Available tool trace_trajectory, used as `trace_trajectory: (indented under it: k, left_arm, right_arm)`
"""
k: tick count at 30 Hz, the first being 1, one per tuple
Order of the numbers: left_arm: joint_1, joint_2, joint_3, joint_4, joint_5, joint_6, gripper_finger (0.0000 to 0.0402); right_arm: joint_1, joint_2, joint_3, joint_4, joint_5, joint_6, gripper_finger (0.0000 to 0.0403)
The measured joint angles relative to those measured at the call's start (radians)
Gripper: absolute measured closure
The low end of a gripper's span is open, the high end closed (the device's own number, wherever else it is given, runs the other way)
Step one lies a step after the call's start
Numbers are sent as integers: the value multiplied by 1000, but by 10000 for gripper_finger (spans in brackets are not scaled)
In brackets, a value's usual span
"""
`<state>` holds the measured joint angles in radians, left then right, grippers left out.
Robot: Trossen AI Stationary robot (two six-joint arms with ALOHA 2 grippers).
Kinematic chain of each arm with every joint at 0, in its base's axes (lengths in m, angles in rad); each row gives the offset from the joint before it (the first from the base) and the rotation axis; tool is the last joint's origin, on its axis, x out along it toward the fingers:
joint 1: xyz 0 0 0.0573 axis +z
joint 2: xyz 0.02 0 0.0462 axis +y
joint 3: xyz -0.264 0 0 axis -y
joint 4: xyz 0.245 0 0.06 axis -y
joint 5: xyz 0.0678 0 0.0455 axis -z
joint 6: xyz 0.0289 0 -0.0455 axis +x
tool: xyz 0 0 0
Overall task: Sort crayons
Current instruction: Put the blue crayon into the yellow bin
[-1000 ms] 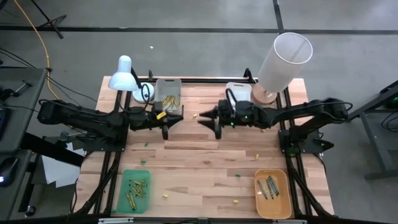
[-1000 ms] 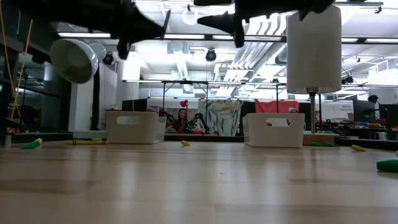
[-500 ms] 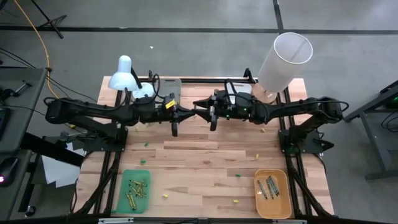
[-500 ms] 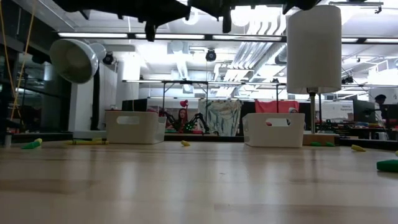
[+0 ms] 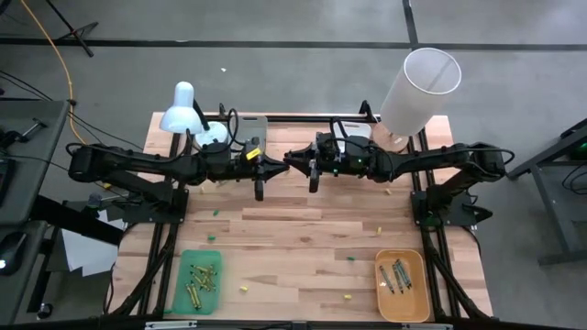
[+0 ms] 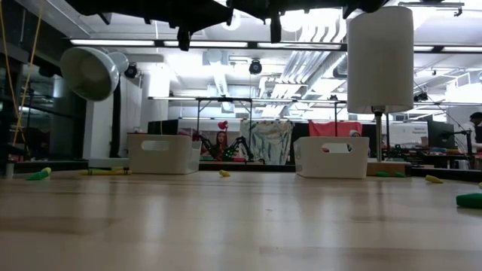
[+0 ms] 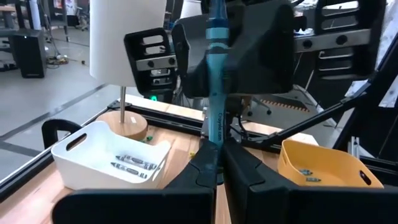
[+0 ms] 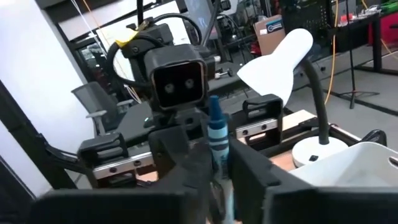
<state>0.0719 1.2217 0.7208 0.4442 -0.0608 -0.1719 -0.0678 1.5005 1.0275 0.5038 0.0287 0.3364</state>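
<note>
High view is showing both arms meeting tip to tip above the far middle of the wooden table [image 5: 303, 234]. The left gripper [image 7: 214, 163] is pinching the lower end of a blue crayon [image 7: 217, 81] that is standing upright between its closed fingers. The right gripper [image 8: 214, 180] is gripping the same crayon from the other side, fingers closed around it. This is looking like a handover in mid-air. To do it well, the receiving side should be clamping firmly before the giving side is letting go, and the release should be straight and slow so the thin stick is not twisting or dropping.

Sorted crayons are lying in a green tray [image 5: 182, 291] near the left front corner, an orange tray [image 5: 419, 293] near the right front, and two white bins [image 5: 260, 122] at the far edge. Small green and yellow specks are lying scattered across the wood. A white desk lamp [image 5: 182, 108] and a tall white cylinder lamp [image 5: 417, 87] are standing at the back. Beyond the table, a lit workshop with shelves and benches is showing.
</note>
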Motion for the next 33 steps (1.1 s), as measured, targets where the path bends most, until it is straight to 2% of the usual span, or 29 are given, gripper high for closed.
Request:
trace_trajectory:
  k: [3,8,13,18,22,26,29,33]
  left_arm:
    - [0,-1,0,1,0,-1,401]
    - [1,-2,1,-7,0,-25,390]
    - [26,-29,2,-63,3,-51,349]
    - [65,-126,1,-222,0,-37,294]
    - [96,-229,0,-376,-8,-24,265]
    - [117,-312,-49,-390,-37,-40,253]
    - [125,-352,-99,-350,-41,-74,253]
    - [125,-379,-147,-322,-41,-139,254]
  right_arm:
    - [-1,0,0,0,2,-17,389]
    - [-5,-1,0,-3,-3,-23,389]
    - [-28,-36,0,-51,-22,-33,396]
    - [-61,-123,0,-235,-38,-57,398]
    - [-61,-200,1,-465,-41,-47,400]
    - [-6,-235,-42,-648,-76,33,401]
    - [74,-253,-107,-688,-89,137,401]
    - [231,-257,-197,-692,-101,379,402]
